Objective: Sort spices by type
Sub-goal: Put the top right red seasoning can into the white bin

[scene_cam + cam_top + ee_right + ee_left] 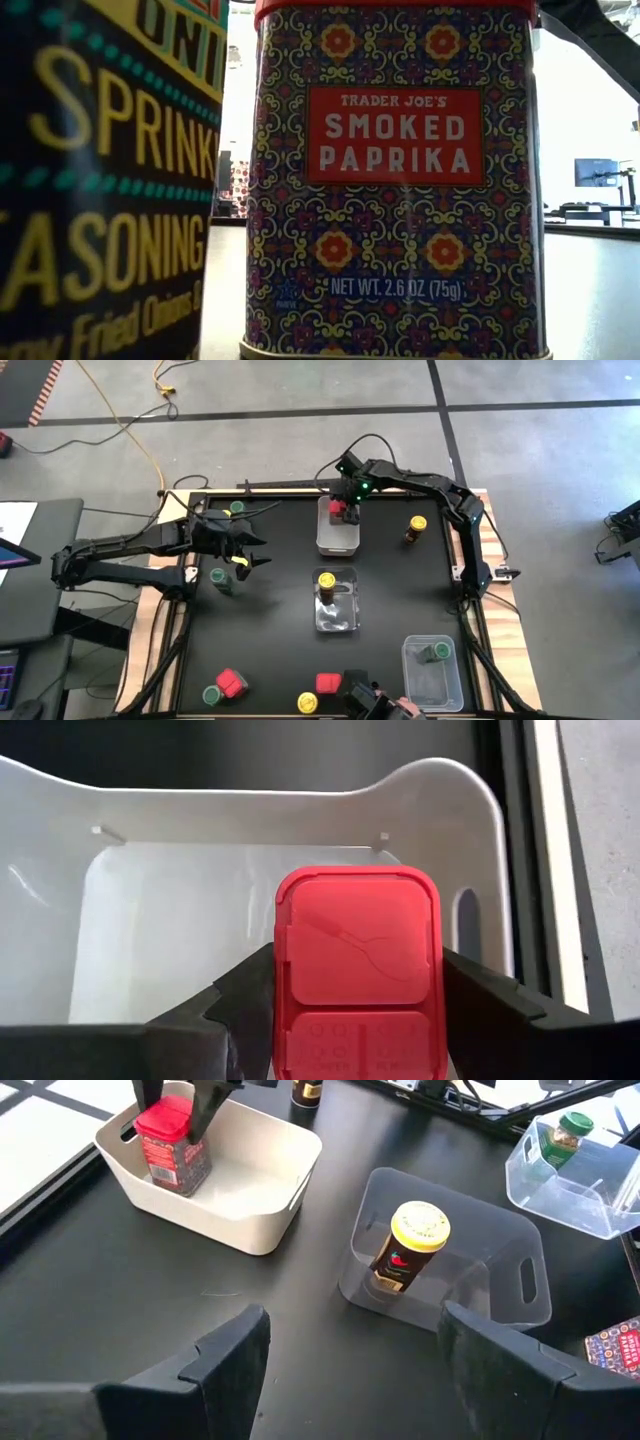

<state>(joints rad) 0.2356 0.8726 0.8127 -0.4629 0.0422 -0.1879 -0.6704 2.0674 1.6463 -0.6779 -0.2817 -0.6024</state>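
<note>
R claw is clamped on a red-topped spice tin, holding it upright inside the white bin at the far-middle of the worktop. L claw hangs w/ fingers apart, holding nothing, over the worktop's left side, just beside a green-lidded jar. One yellow-lidded jar stands in the clear bin mid-worktop, another green-lidded jar in the clear bin near R corner; other spices sit loose along the near edge, incl. a smoked paprika tin.
</note>
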